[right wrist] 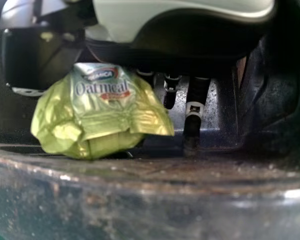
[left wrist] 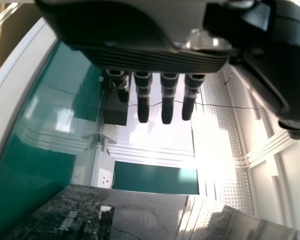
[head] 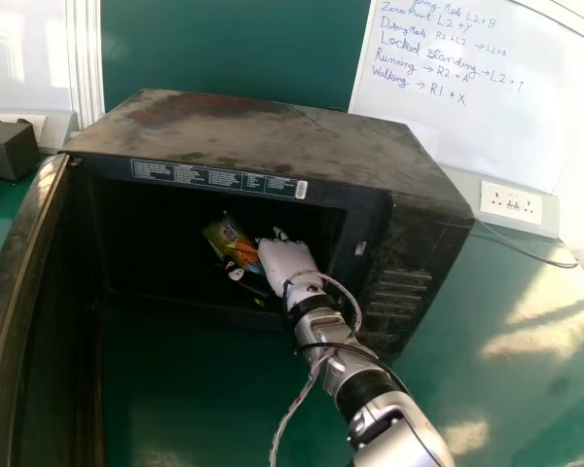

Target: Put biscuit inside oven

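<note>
Inside the black oven point(head: 273, 126), my right hand point(head: 287, 261) reaches in through the open front. The green and orange biscuit packet point(head: 232, 241) is at its left side, within the cavity. In the right wrist view the packet point(right wrist: 102, 110) sits close under the palm of my right hand point(right wrist: 190, 42), beside the fingers, not gripped; it covers part of the fingers. My left hand point(left wrist: 167, 97) is outside the oven, its fingers straight and holding nothing.
The oven door point(head: 19, 292) stands open on the left. A whiteboard point(head: 506, 97) and a wall socket point(head: 511, 202) are behind the green table point(head: 506, 370). A dark box point(head: 5, 151) stands at the far left.
</note>
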`<move>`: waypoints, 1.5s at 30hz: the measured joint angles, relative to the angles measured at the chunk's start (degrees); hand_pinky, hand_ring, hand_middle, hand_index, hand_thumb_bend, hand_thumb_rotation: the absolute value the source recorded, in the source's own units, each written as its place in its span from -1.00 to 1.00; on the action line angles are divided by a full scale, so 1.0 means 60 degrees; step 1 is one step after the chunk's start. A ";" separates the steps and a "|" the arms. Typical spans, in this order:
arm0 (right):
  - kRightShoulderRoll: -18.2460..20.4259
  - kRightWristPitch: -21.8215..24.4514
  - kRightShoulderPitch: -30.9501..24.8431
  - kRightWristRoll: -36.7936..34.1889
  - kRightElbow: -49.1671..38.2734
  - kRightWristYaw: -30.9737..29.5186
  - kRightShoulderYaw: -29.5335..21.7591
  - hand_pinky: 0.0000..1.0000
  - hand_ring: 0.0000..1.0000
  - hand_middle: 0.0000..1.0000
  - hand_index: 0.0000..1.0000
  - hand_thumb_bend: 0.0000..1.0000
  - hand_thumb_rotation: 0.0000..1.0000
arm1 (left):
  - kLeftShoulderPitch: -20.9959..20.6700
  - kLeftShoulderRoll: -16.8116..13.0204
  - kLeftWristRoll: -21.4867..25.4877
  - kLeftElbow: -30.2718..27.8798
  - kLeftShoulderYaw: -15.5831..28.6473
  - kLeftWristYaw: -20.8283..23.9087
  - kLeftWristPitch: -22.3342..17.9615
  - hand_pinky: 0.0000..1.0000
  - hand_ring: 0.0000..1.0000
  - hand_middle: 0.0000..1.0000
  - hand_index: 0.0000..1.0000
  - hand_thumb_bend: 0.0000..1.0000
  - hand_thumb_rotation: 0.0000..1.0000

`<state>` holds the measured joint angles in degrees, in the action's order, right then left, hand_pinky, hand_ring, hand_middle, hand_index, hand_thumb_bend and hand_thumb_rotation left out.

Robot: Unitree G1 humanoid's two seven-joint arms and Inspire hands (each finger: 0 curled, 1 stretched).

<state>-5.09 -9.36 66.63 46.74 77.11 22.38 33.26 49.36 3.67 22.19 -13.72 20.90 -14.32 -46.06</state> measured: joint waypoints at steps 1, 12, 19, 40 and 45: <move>0.0000 -0.0002 0.0000 0.0000 -0.0001 0.0000 0.0000 0.46 0.83 0.94 0.96 0.98 0.68 | 0.0007 -0.0001 -0.0071 0.0057 0.0048 0.0019 -0.0008 0.81 0.82 0.87 0.88 1.00 0.72; -0.0006 -0.0001 0.0000 -0.0002 -0.0005 -0.0053 0.0000 1.00 1.00 1.00 1.00 1.00 1.00 | 0.0021 -0.0016 -0.0293 0.0470 0.0107 0.0059 -0.0319 0.86 0.83 0.88 0.90 1.00 0.74; -0.0007 -0.0005 -0.0002 -0.0091 -0.0020 -0.0083 -0.0004 1.00 1.00 1.00 1.00 1.00 1.00 | 0.0020 -0.0017 -0.0242 0.0479 0.0049 0.0044 -0.0450 0.89 0.85 0.89 0.93 1.00 0.75; -0.0882 -0.1784 -0.1349 -0.0159 -0.1436 0.0641 0.0068 1.00 1.00 1.00 1.00 1.00 1.00 | 0.0015 -0.0046 -0.0278 0.0471 0.0040 0.0095 -0.0441 0.89 0.79 0.85 0.86 1.00 0.90; -0.1446 -0.2389 -0.1920 -0.0137 -0.2388 0.0996 0.0062 1.00 1.00 1.00 1.00 1.00 0.99 | 0.0010 -0.0114 -0.0249 0.0471 0.0032 0.0093 -0.0419 0.84 0.77 0.82 0.82 1.00 0.87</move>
<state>-13.77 -23.69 55.11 45.93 62.78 28.36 33.63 49.42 2.99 20.70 -10.89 21.09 -13.76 -48.58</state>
